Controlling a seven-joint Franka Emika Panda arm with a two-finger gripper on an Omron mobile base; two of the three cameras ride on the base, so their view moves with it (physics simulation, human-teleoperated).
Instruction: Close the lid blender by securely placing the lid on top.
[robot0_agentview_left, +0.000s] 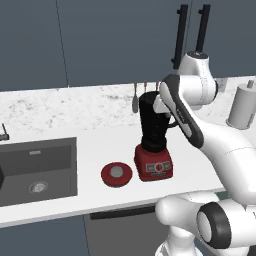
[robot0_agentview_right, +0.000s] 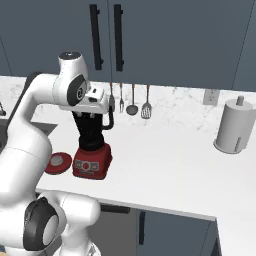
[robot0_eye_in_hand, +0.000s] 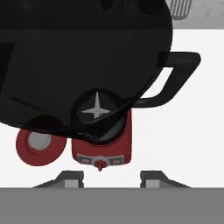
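Note:
The blender (robot0_agentview_left: 152, 135) stands on the white counter, a dark jar with no lid on a red base (robot0_agentview_right: 91, 162). The red lid (robot0_agentview_left: 116, 173) with its grey knob lies flat on the counter just left of the base, also seen as the lid (robot0_agentview_right: 59, 161). My gripper (robot0_agentview_right: 92, 115) hovers just in front of the jar's upper part, open and holding nothing. In the hand view the gripper (robot0_eye_in_hand: 111, 177) looks down into the jar (robot0_eye_in_hand: 87, 57), with the blades at its bottom, the handle to the right and the lid (robot0_eye_in_hand: 38, 143) at the lower left.
A sink (robot0_agentview_left: 37, 170) is set into the counter to the left. A white paper-towel roll (robot0_agentview_right: 232, 125) stands at the right. Utensils (robot0_agentview_right: 132, 102) hang on the wall behind the blender. Dark cabinets with long handles (robot0_agentview_right: 105, 35) hang above.

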